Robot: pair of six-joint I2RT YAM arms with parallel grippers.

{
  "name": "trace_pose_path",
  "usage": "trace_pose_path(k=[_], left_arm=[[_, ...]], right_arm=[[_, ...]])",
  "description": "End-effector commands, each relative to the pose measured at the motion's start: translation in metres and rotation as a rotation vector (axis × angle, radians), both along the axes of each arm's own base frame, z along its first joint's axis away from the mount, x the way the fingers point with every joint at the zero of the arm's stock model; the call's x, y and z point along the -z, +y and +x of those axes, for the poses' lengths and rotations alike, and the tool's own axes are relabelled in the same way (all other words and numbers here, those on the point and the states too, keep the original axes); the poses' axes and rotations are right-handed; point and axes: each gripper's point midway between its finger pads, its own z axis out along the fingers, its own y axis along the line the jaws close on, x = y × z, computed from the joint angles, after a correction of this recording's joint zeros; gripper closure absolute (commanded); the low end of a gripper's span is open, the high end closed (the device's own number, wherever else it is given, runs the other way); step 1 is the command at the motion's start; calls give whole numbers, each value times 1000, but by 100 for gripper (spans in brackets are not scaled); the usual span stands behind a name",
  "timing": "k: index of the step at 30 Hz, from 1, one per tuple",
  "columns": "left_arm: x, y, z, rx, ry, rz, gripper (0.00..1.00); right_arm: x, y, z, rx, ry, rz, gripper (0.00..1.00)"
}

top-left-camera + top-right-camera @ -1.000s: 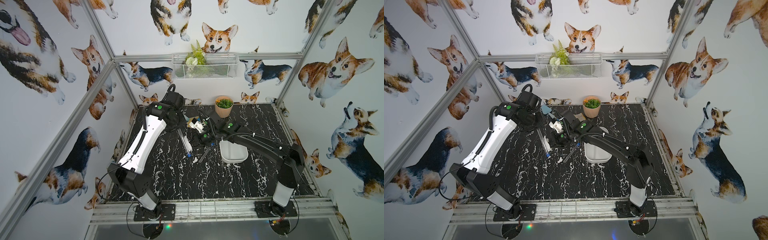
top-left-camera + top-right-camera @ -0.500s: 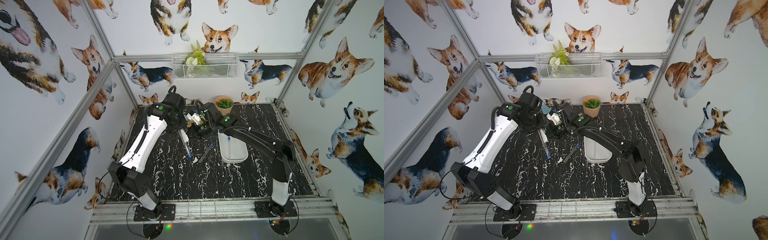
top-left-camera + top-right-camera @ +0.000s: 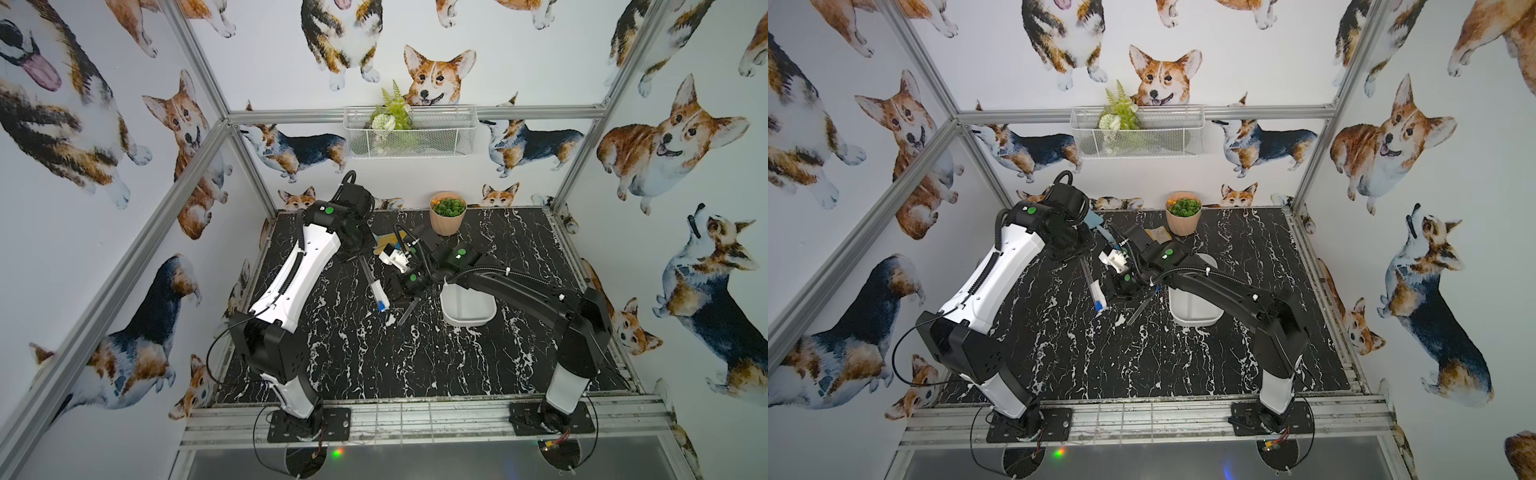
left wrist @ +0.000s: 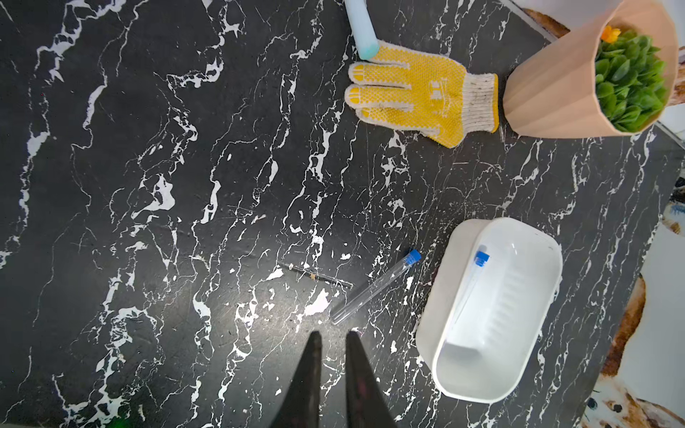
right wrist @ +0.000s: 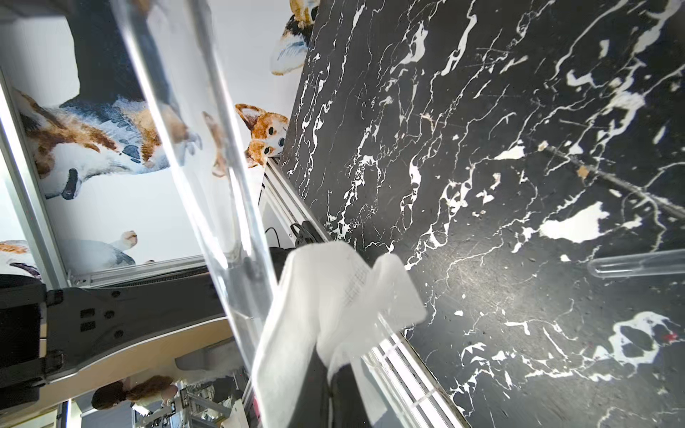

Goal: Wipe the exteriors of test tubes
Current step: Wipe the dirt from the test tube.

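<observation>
- Holding one test tube (image 5: 209, 185) clear of the table (image 4: 185, 185) so its whole wall is open to wiping. Both top views show my left gripper (image 4: 333, 335) clamped narrow on the end away from the blue cap, though its own wrist view doesn't show the tube.
- My right gripper (image 5: 326, 370) is pinched tight on a white cloth (image 5: 333, 296), folded round the tube near the cap. I judge a wiping stroke is in hand.
- A second tube (image 4: 374, 287) lies on the marble just beside the white tub (image 4: 433, 296). A third tube (image 4: 469, 285) lies inside the tub, probably finished.
</observation>
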Motion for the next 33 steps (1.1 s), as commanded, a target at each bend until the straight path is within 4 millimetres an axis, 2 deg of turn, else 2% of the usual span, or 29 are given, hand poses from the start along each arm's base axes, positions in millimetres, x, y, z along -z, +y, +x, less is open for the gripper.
trace_pose_path(k=[1,3,8,12,19,22,27,30,33], left_arm=[[6,5,-1,-63,3,-1,88],[13,8,-4,-92,19,-2,88],[10,25,-3,-169,-6,67,89],[12,27,3,-192,13,92,89],[9,32,12,-231,15,136,89],[7,34,10,-247,21,138,89],[5,33,9,-253,13,139,89],[2,32,11,-241,-4,142,89],[-3,29,13,-222,-27,151,89]], right_arm=[[-7,8,8,-16,-31,42,100],[-4,10,16,0,-26,47,100],[7,14,26,-4,-30,42,100],[13,17,21,-44,2,53,100],[10,0,8,-89,16,47,100],[11,1,18,-75,31,67,100],[5,7,47,-39,36,104,100],[1,9,52,-43,30,103,100],[1,7,48,-50,53,102,100]])
